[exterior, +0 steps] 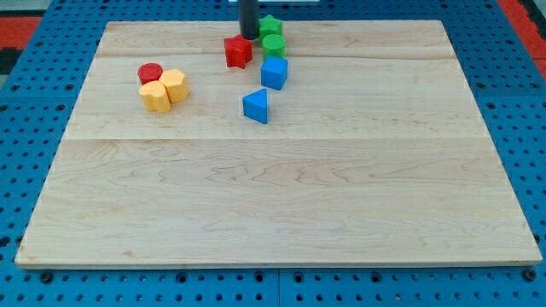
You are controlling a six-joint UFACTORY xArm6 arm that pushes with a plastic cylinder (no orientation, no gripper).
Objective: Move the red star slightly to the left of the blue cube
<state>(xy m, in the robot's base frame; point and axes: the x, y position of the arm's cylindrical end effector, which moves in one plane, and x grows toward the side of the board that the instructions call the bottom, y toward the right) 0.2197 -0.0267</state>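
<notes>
— How far along are you?

— Your red star sits up-left of the blue cube, near but higher. My tip rests just behind the star. There's no hand to open or close.

— What's left?

— Nudge it toward the view's bottom, I'd judge.

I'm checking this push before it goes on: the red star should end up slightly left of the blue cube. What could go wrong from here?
My tip sits at the red star's upper right, close beside the two green blocks; a sideways drift could knock them into the blue cube. An off-centre push may spin the star or send it too far left, towards the yellow blocks.
</notes>
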